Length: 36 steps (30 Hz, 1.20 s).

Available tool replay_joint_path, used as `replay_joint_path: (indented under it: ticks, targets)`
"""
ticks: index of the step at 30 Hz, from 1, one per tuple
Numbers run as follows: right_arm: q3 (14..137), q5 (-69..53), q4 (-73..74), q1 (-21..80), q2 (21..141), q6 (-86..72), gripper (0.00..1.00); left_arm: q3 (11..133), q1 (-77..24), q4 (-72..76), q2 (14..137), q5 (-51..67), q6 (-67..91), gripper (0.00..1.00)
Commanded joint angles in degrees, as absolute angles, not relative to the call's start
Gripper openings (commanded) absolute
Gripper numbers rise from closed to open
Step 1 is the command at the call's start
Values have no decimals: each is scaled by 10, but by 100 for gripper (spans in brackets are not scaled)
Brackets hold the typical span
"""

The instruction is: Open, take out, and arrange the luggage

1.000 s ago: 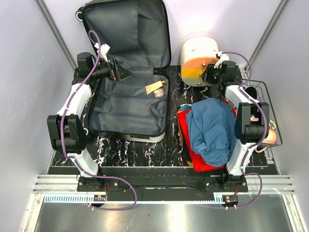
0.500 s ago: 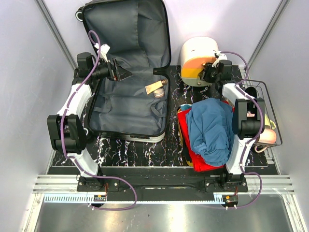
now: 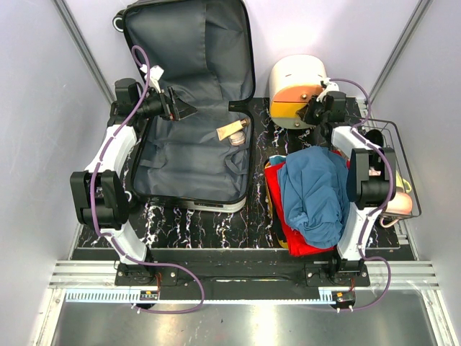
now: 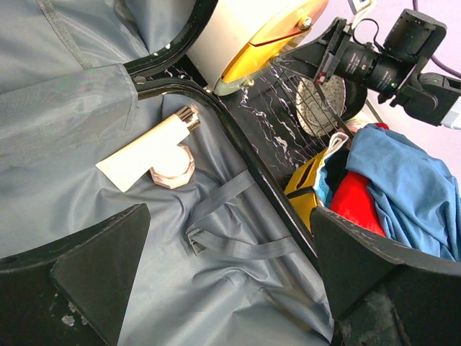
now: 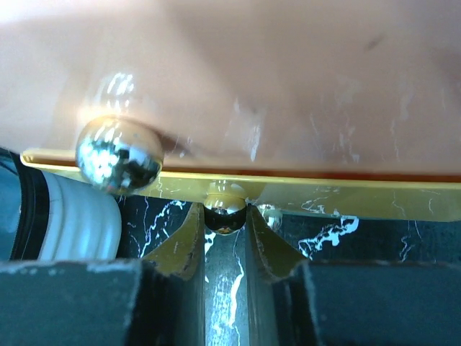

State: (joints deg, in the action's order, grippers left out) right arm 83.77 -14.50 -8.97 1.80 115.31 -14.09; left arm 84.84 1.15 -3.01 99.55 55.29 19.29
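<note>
While the luggage [image 3: 193,169] lies open at upper left, holding a tube [image 3: 230,130] and jar [image 3: 238,140], the left gripper [image 3: 180,108] hangs spread above its lining [image 4: 238,303]. The right gripper [image 5: 225,252] pinches a small knob [image 5: 225,213] on the box [image 3: 295,79], with clothes [image 3: 313,191] heaped just below.

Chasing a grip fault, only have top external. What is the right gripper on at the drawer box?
Observer: Right wrist view: the right gripper has its fingertips either side of a small chrome knob under the yellow rim of the drawer box. Contact unclear.
Operator: Another knob?
Observer: Yes, a bigger chrome ball left of it in that view, outside the fingers.
Operator: Other arm?
Observer: The left gripper hangs open over the luggage lining; a cream tube and a small jar lie ahead of it.
</note>
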Motion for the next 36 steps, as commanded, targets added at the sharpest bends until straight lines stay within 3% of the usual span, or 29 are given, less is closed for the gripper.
replay_joint_path:
  ticks: [1, 8, 11, 12, 14, 17, 27, 36]
  targets:
    - [793, -155, -93, 22, 1086, -154, 2, 852, 13, -2, 986, 540, 187, 99]
    - [737, -153, -74, 21, 1029, -160, 0, 860, -14, -25, 1002, 512, 140, 99]
    - [726, -157, -62, 21, 1017, -156, 17, 875, -35, -55, 1021, 489, 95, 99]
    - [726, -160, -59, 21, 1015, -156, 34, 881, -40, -62, 1027, 481, 72, 99]
    - [729, -161, -49, 21, 1012, -153, 49, 902, -55, -88, 1054, 462, 45, 99]
    - [733, -165, -43, 22, 998, -141, 61, 945, -80, -131, 1092, 432, -41, 99]
    - [737, -167, -3, 20, 902, -44, 79, 1084, -144, -221, 1238, 346, -307, 98]
    - [716, -203, 17, 20, 828, -5, 84, 1213, -187, -216, 1355, 326, -286, 97]
